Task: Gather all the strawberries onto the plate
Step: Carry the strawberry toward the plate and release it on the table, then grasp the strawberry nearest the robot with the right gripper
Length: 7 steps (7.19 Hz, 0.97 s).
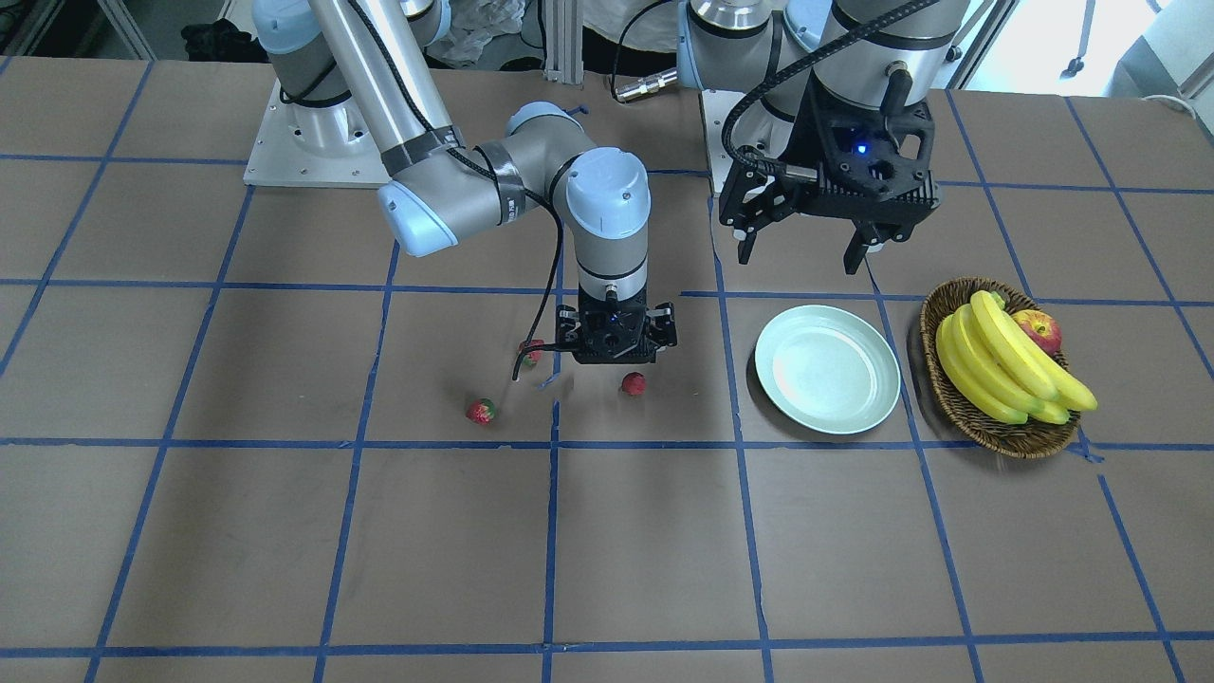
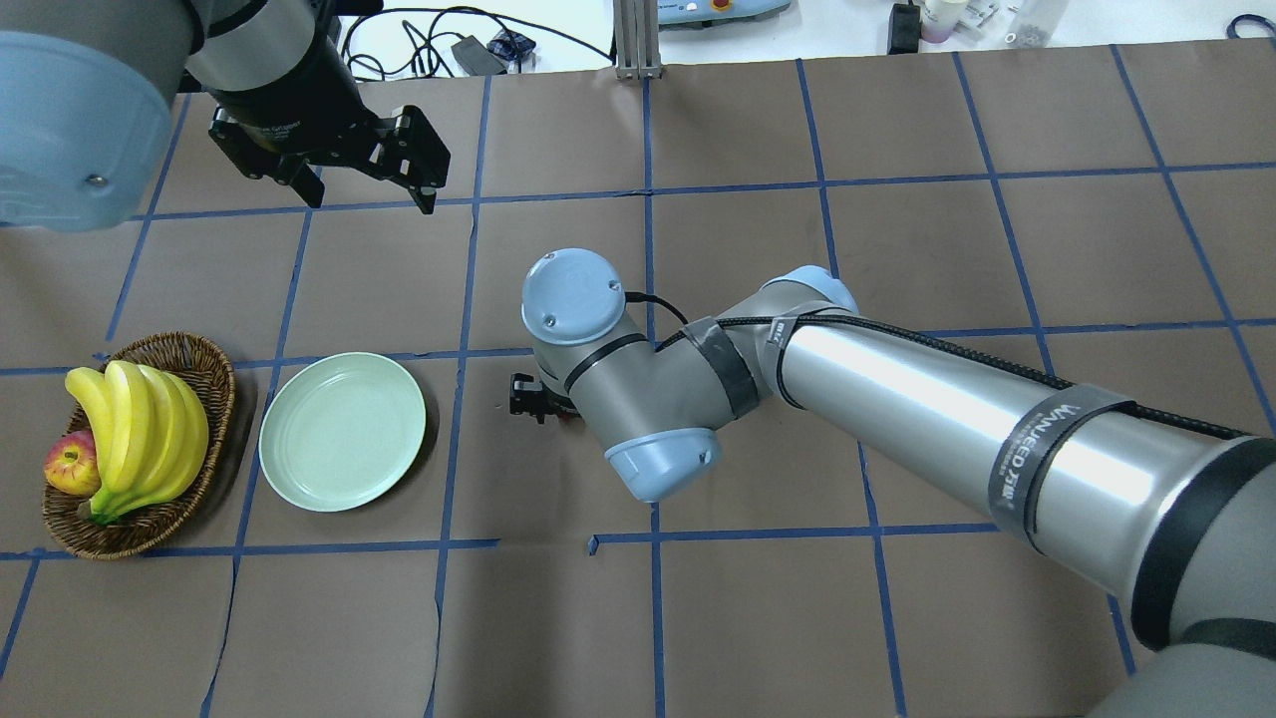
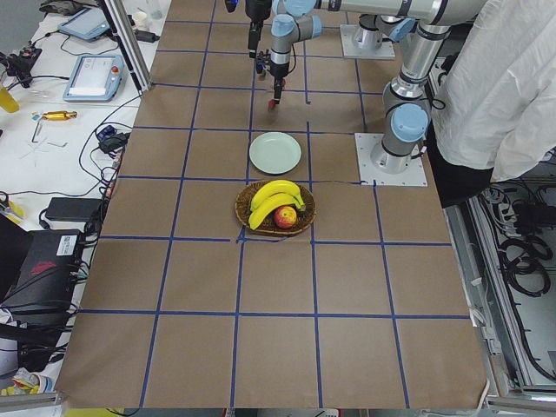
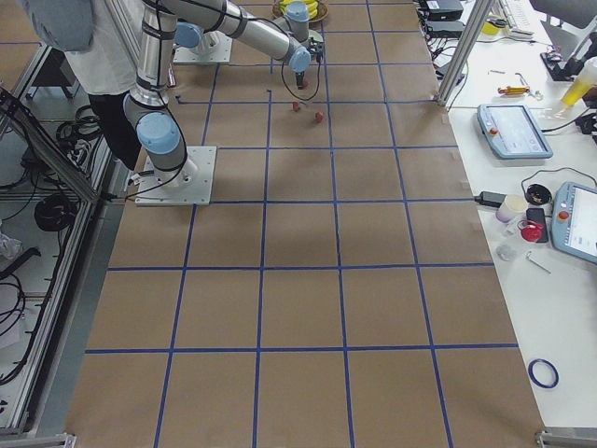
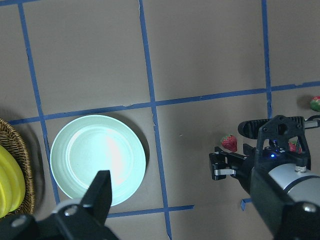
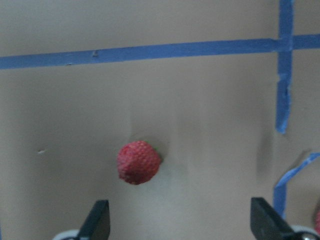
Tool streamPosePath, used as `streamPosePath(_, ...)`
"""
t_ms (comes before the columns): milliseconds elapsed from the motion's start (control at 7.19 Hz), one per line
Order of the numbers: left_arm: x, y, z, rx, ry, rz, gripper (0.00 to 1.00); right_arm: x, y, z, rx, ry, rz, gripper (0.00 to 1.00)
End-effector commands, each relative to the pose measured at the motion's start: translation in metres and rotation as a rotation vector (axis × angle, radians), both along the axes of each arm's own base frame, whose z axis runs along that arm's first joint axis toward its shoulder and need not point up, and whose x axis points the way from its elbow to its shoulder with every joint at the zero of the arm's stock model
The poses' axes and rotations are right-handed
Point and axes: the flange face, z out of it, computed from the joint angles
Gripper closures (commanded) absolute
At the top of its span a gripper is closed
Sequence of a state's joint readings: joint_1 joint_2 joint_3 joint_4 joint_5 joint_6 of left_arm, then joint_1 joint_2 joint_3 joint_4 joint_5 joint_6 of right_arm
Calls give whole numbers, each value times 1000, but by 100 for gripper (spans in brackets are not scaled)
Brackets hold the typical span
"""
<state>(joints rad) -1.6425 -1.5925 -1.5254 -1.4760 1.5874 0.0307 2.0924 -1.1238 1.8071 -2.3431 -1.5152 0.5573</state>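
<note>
Three strawberries lie on the brown paper: one (image 1: 633, 383) just in front of my right gripper (image 1: 616, 353), one (image 1: 481, 411) further along the table, and one (image 1: 531, 353) beside the gripper's cable. In the right wrist view the nearest strawberry (image 6: 138, 162) rests on the table ahead of the open right gripper (image 6: 180, 212), closer to one finger (image 6: 97, 222). The pale mint plate (image 1: 827, 368) has nothing on it. My left gripper (image 1: 800, 261) hangs open above the table behind the plate, holding nothing. From overhead the right wrist hides the strawberries.
A wicker basket (image 1: 948, 389) with bananas (image 1: 1005, 365) and an apple (image 1: 1039, 330) stands beside the plate, on the side away from the strawberries. Blue tape lines grid the table. White sheeting hangs by the robot's base.
</note>
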Motion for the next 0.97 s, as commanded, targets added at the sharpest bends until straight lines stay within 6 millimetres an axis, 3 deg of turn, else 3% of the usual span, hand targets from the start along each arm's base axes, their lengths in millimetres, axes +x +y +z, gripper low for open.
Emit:
streamPosePath(0,1,0,0,0,0,3,0,-96,-50,18,43,34,41,0)
streamPosePath(139,1,-2,-3,6,1,3,0,-125,-63,12,52,39,49,0)
streamPosePath(418,1,-3,-3,5,1,3,0,-133,-66,4,70,55,33,0)
streamPosePath(557,1,-3,-3,5,1,3,0,-133,-67,-11,94,62,35,7)
streamPosePath(696,1,-3,-3,6,1,3,0,-134,-69,-22,108,79,36,7)
streamPosePath(835,1,-3,-4,8,1,3,0,-136,-69,-23,106,94,36,7)
